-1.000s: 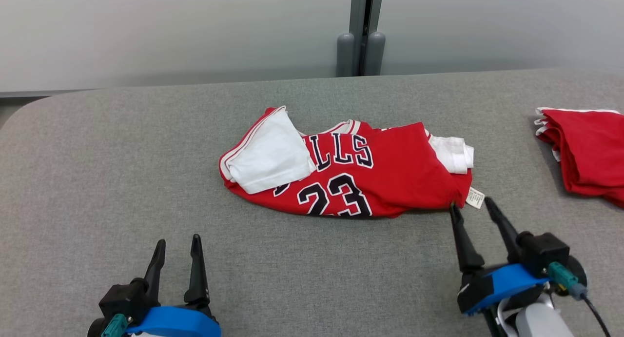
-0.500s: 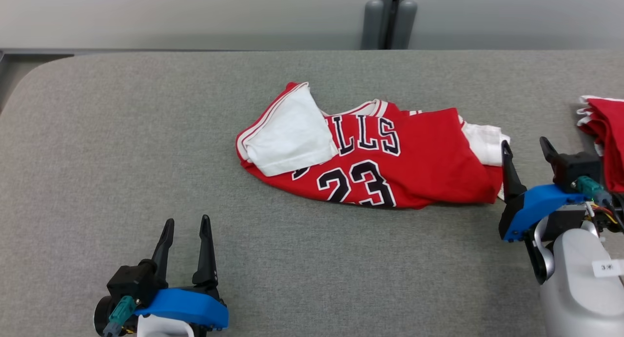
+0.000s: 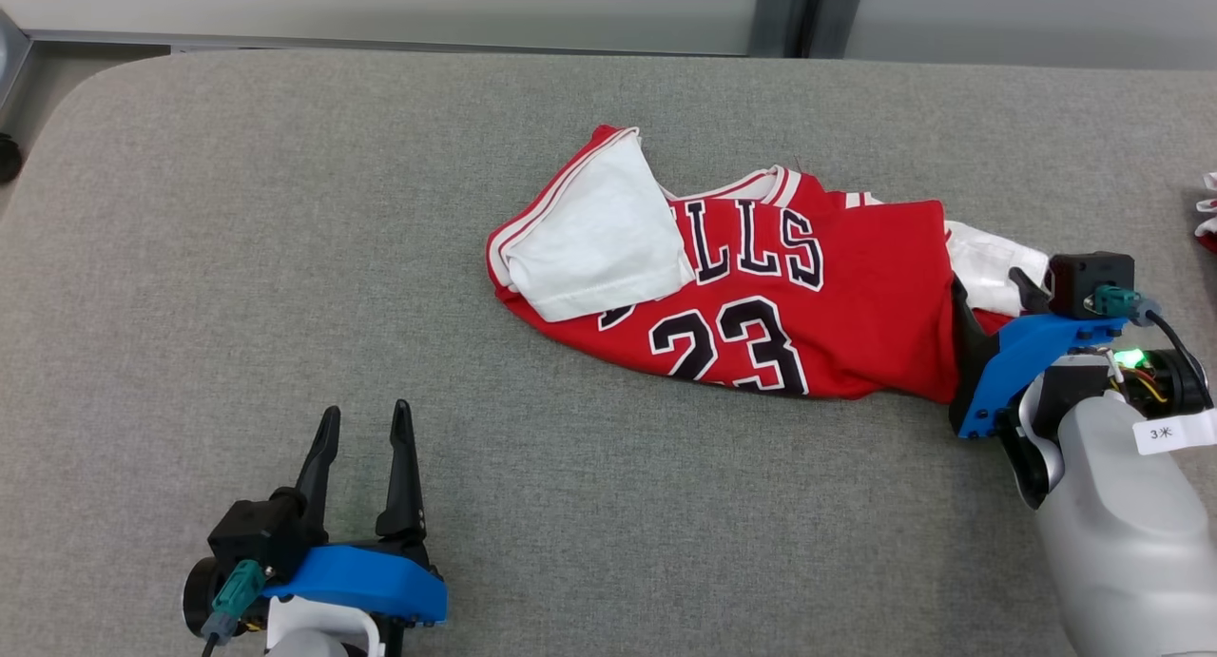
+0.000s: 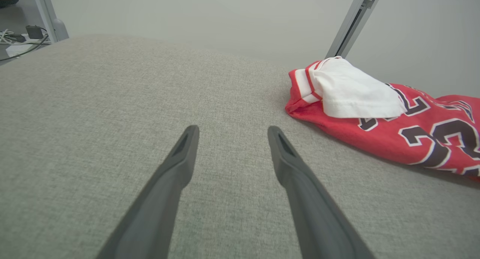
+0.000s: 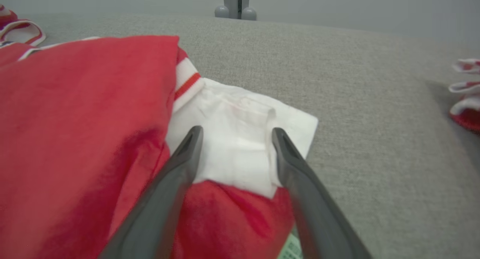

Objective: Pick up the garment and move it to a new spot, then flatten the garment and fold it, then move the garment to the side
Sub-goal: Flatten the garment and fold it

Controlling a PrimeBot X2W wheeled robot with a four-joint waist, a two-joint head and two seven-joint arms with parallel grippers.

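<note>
A: Where is the garment [image 3: 761,296]?

B: Crumpled on the grey table [image 3: 238,258], centre to right, number side up. Its long axis runs left to right. A white lining flap [image 3: 599,239] is turned over the left end, and a white fold [image 5: 240,139] sticks out at the right end.

A: Which arm is nearer?

B: The right. The right pincer [image 3: 987,286] sits at the garment's right end, pointing left and far into the cloth. In the right wrist view its fingers are spread and straddle the white fold, with red cloth bunched just left of and beneath them. Nothing is pinched yet. I cannot tell whether the tips press the cloth or hover just above it.

A: And the left pincer [image 3: 366,410]?

B: Spread and holding nothing, at near left, well apart from the garment. The garment's left end lies far and right of it.

A: What does the next move turn on?

B: My judgement is that this is the first pick-up. The garment runs leftward from the right pincer along its long axis, so closing here takes one end only. Lifted that way, the rest would likely trail. The fold looks layered, so the grip may catch only the white lining.

A: Anything else?

B: A second red item [image 3: 1207,220] lies at the right edge, apart from the pincer.
</note>
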